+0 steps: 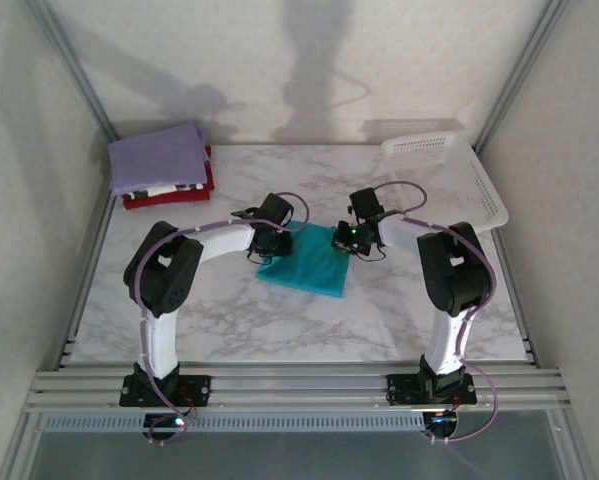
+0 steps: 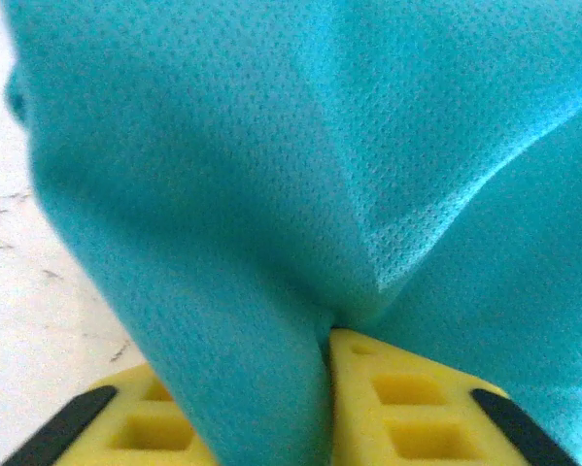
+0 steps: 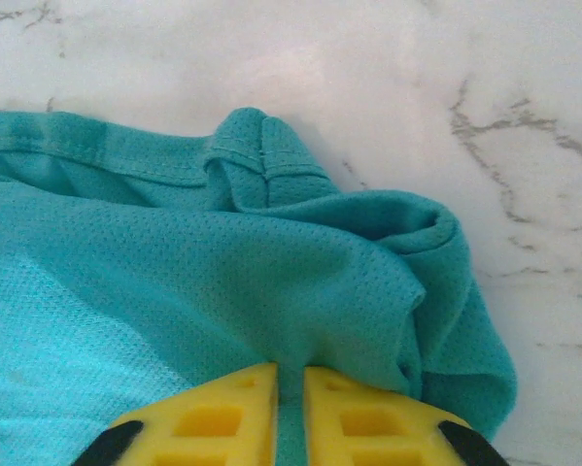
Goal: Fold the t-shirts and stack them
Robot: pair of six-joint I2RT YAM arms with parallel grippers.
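The teal t-shirt (image 1: 304,268) lies folded on the marble table's middle. My left gripper (image 1: 269,243) sits at the shirt's back left corner. In the left wrist view its yellow fingers (image 2: 407,408) are closing on a raised fold of the teal t-shirt (image 2: 300,194), which runs down between them. My right gripper (image 1: 354,240) is at the back right corner. Its yellow fingers (image 3: 227,417) stand a narrow gap apart with the teal t-shirt (image 3: 222,282) loose beneath that gap. A stack of folded t-shirts (image 1: 159,160) lies at the back left, lavender on top, red (image 1: 169,198) at the bottom.
A white perforated basket (image 1: 449,170) leans at the back right corner against the wall. Bare marble table (image 1: 309,330) stretches in front of the shirt toward the arm bases. Grey walls and metal rails close in the sides.
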